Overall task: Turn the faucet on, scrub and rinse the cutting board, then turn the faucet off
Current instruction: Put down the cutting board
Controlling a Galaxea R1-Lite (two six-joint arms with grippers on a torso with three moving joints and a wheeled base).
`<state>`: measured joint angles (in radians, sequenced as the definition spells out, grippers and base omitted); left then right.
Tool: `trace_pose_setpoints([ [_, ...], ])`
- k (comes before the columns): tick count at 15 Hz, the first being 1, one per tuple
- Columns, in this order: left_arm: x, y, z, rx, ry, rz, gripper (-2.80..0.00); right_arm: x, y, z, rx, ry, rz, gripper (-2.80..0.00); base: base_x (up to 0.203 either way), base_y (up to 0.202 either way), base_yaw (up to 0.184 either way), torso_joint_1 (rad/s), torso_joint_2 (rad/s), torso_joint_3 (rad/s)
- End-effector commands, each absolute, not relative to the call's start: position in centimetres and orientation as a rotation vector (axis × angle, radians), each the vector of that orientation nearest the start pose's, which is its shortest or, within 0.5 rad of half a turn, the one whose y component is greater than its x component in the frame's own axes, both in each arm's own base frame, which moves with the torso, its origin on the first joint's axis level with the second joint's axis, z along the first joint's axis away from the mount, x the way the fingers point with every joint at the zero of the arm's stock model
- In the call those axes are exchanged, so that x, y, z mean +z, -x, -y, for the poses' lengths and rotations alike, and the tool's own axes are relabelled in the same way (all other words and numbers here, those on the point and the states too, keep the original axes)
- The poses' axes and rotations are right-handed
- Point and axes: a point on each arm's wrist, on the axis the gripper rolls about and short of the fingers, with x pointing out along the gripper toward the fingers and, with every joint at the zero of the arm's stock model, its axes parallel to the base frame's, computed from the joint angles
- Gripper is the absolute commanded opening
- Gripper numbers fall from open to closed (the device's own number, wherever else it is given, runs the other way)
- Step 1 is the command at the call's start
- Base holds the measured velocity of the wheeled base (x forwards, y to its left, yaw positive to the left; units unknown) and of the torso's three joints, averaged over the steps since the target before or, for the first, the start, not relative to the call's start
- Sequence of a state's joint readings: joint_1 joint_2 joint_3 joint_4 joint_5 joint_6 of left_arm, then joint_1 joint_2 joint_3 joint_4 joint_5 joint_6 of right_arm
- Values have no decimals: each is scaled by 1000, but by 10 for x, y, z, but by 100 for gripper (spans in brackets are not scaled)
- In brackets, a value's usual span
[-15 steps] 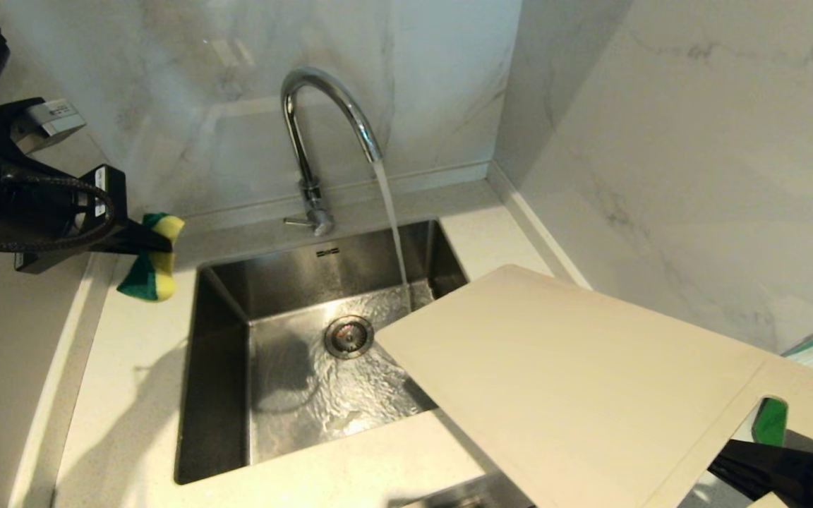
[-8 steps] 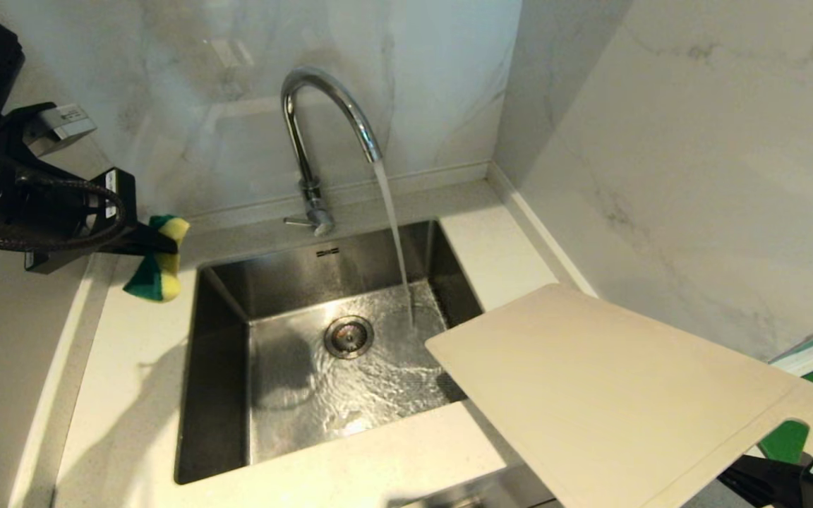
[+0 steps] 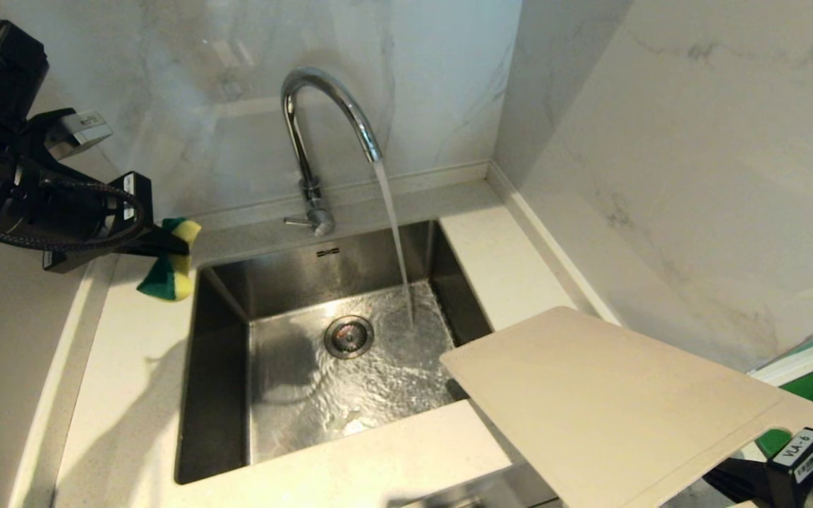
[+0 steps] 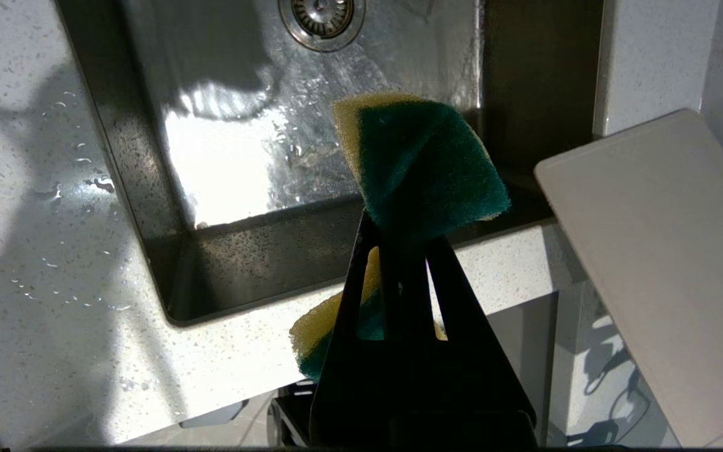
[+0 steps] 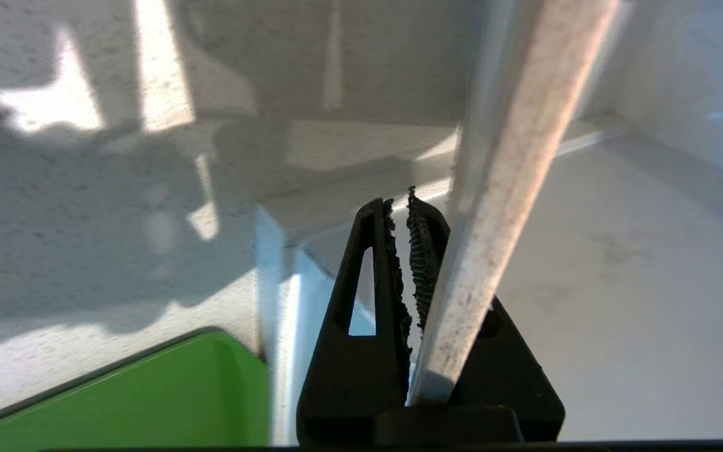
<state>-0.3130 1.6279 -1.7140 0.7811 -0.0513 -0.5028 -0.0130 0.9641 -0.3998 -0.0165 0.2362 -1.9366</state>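
White marble-veined walls (image 3: 660,141) meet in a corner behind a pale speckled countertop (image 3: 131,367) with a stainless steel sink (image 3: 223,381); bright light casts hard shadows.

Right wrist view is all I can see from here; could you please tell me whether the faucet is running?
Observer: Yes, water streams from the faucet into the sink.
Operator: Thank you. Is the cutting board under that stream?
Observer: No, the cutting board is raised to the right of the stream, with one corner over the sink.
Operator: And what does the left gripper have?
Observer: The left gripper is shut on a green-and-yellow sponge, up at the sink's left side.
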Motion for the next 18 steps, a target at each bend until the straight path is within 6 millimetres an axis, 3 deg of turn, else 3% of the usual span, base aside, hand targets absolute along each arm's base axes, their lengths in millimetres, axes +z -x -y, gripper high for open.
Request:
trace_pose_setpoints([
  [1,323,-251,82,-164,389,-769,-280,158,-112,-4,705,1801,-188,-280,0,0,0,0,0,0],
  [9,323,-251,85,-175,386,-774,-280,145,-127,2,771,1753,-295,-280,0,0,0,0,0,0],
  [15,318,-262,94,-182,376,-787,-280,118,-140,3,924,1675,-407,-280,0,0,0,0,0,0],
  [18,314,-268,97,-182,373,-801,-280,93,-139,1,1043,1509,-489,-280,0,0,0,0,0,0],
])
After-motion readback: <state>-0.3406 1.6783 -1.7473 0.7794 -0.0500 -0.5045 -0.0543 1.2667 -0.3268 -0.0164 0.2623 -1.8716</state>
